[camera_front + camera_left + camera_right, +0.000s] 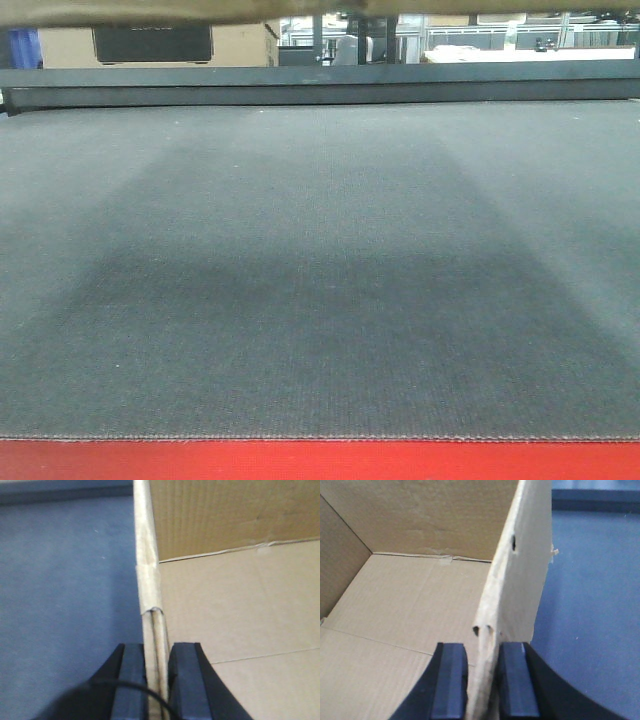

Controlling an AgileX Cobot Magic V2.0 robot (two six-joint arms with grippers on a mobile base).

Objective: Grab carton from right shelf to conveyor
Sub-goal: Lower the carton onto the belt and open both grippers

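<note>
Front: conveyor [320, 270] fills the view, dark shadow on it. Left wrist: left gripper [157, 655] pinched narrow on a carton [240, 605] wall, carton over the conveyor. Right wrist: right gripper [482, 652] clamps the opposite wall. Lower both evenly; let go once the bottom rests on the conveyor.

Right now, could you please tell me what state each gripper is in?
Left gripper: closed on a side wall of the carton.
Right gripper: closed on a wall of the carton too.
</note>
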